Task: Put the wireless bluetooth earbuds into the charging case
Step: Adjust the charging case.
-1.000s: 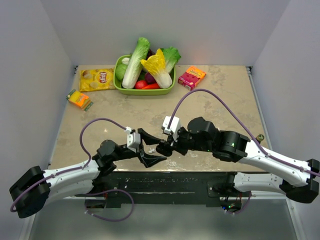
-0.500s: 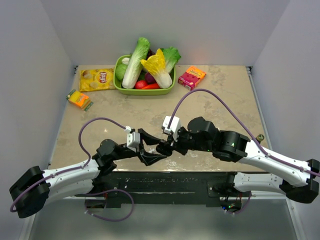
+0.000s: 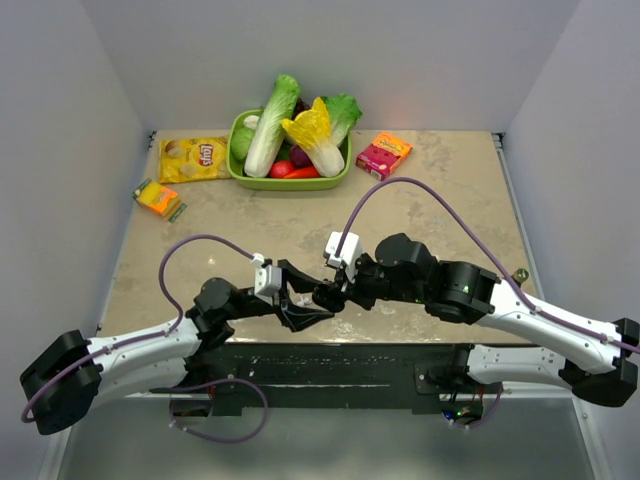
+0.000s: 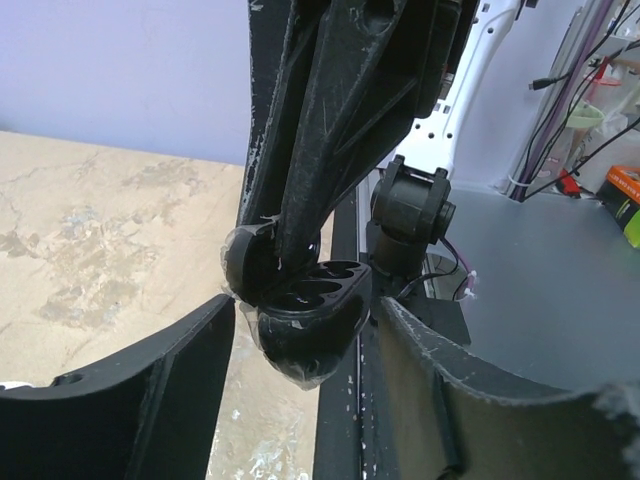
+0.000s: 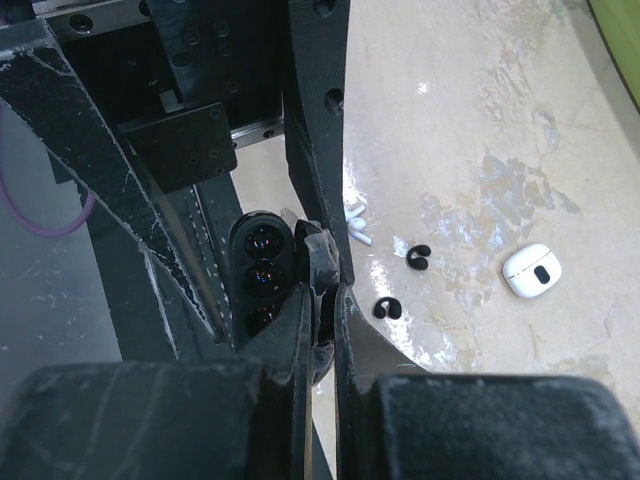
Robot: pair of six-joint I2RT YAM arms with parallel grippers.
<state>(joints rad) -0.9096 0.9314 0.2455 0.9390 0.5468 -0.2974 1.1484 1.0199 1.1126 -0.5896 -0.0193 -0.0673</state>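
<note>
a small white object lay on the marbled table at the right of the right wrist view, two dark hooked earbuds just left of it. the right gripper was pressed shut on the open black charging case. left wrist view: the left gripper stood partly open, gripping nothing, flanking the right fingertips. top view: a yellow lay's bag sat upper left.

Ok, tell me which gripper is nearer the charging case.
Right, but barely. The right gripper, shut, holds the open black charging case in its tips. The left gripper, open, straddles those tips, its centre a touch farther away.
</note>
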